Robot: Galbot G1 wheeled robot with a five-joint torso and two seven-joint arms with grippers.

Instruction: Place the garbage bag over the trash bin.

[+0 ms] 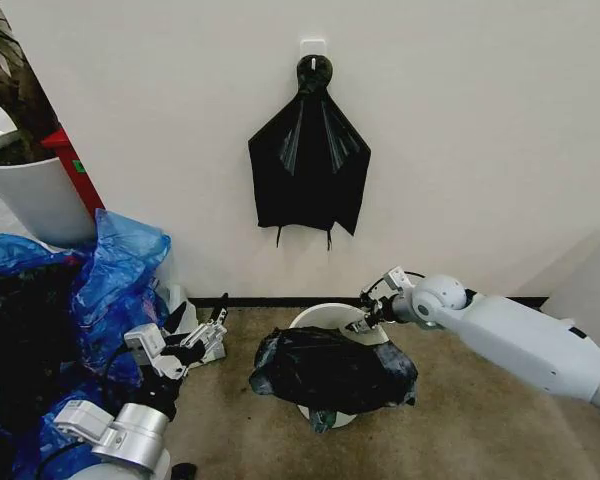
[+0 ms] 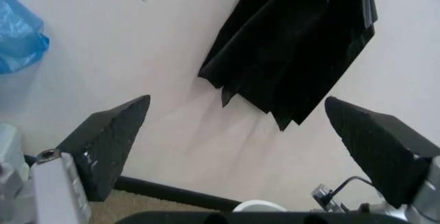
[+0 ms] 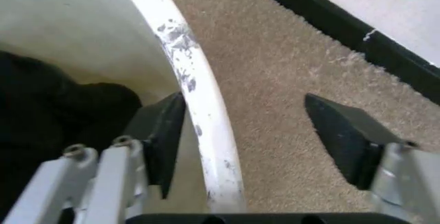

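The trash bin [image 1: 318, 314], a small cream-white bucket, stands on the carpet by the wall. The garbage bag [image 1: 332, 372], glossy wrinkled black plastic, lies bunched over the bin's near side and hangs down its front. My right gripper [image 1: 366, 319] is open at the far right of the rim. In the right wrist view the right gripper [image 3: 244, 110] straddles the bin's rim [image 3: 196, 100], one finger inside and one outside, with the garbage bag [image 3: 48, 116] dark inside. My left gripper [image 1: 206, 336] hovers open, left of the bin and apart from it. In its own view, the left gripper [image 2: 237, 103] holds nothing.
A fan-shaped black plastic bundle [image 1: 308, 165] hangs from a wall hook above the bin. Blue plastic bags [image 1: 115, 265] pile up at the left, beside a large white plant pot [image 1: 35, 195]. A black baseboard [image 1: 250, 300] runs along the wall. Open carpet [image 1: 480, 420] lies to the right.
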